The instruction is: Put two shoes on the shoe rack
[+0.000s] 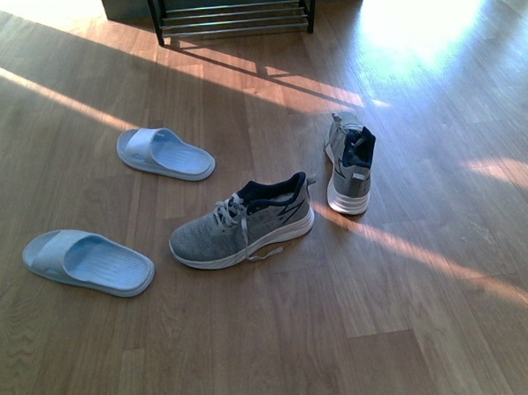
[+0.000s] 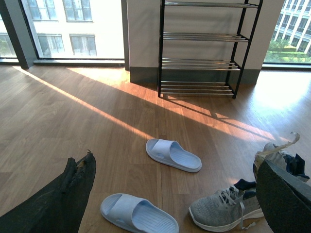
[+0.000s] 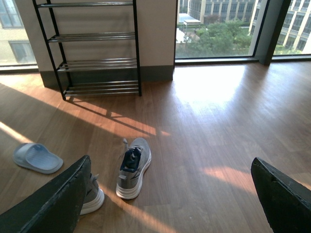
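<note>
Two grey knit sneakers lie on the wooden floor: one on its side-facing profile [image 1: 243,223], the other [image 1: 351,162] with its heel toward me. Two pale blue slides [image 1: 165,154] [image 1: 88,262] lie to their left. The shoe rack [image 1: 232,18], black frame with chrome rods, stands at the far wall with nothing on its shelves [image 2: 201,63] [image 3: 92,63]. My left gripper [image 2: 175,162] is open and points level ahead, short of the slides and the nearer sneaker [image 2: 226,209]. My right gripper [image 3: 171,162] is open over bare floor, well back from the heel-on sneaker [image 3: 133,167]. Neither gripper shows in the front view.
Strips of sunlight and shadow cross the floor [image 1: 445,268]. Large windows [image 3: 218,29] and a pale wall stand behind the rack. Open floor lies between the shoes and the rack.
</note>
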Controlling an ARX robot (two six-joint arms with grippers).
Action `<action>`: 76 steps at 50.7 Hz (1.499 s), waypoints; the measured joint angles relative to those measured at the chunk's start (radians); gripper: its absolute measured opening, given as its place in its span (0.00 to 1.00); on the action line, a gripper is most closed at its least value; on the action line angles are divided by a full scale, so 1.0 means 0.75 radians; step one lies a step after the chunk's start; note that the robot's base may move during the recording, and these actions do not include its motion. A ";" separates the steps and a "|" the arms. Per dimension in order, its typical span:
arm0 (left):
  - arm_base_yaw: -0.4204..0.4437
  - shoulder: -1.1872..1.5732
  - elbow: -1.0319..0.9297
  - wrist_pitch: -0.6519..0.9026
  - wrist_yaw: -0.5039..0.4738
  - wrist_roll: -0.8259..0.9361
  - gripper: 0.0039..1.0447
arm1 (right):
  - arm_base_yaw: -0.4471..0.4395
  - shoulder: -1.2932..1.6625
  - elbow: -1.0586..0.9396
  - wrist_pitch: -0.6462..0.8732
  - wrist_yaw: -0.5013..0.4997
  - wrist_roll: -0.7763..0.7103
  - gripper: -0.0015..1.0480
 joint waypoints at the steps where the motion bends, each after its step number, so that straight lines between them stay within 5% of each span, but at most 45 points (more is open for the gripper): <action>1: 0.000 0.000 0.001 0.000 -0.001 0.000 0.91 | 0.000 0.000 0.000 0.000 0.000 0.000 0.91; 76: 0.000 0.000 0.001 0.000 0.000 0.000 0.91 | 0.000 0.000 0.000 0.000 0.000 0.000 0.91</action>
